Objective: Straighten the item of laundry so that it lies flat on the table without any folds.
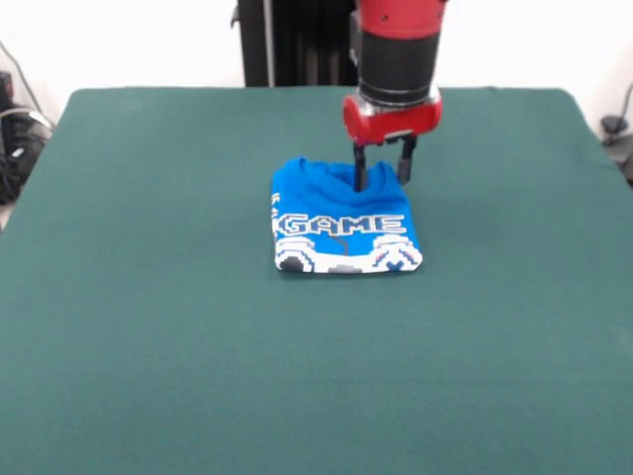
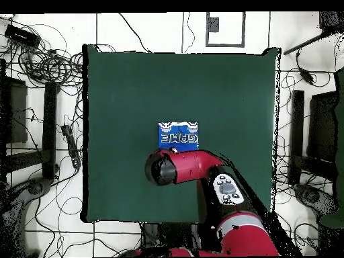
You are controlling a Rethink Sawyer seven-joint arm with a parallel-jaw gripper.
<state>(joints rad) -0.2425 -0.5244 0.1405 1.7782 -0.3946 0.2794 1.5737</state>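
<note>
The item of laundry (image 1: 341,226) is a bright blue T-shirt folded into a small bundle near the middle of the table (image 1: 148,297). Its white "GAME" lettering and controller graphic face the camera in the front view. My gripper (image 1: 383,174) comes straight down at the bundle's far edge. Its fingers (image 1: 361,170) stand apart, and the one on my right dips into a crease of the cloth. In the overhead view the shirt (image 2: 179,135) peeks out beyond the red and black arm (image 2: 181,166), which hides the gripper. The green table (image 2: 121,101) is far larger than the shirt.
The robot's black pedestal (image 1: 297,45) stands behind the table's far edge. In the overhead view, cables (image 2: 47,64) and dark equipment (image 2: 316,134) lie on the white floor along both sides of the table.
</note>
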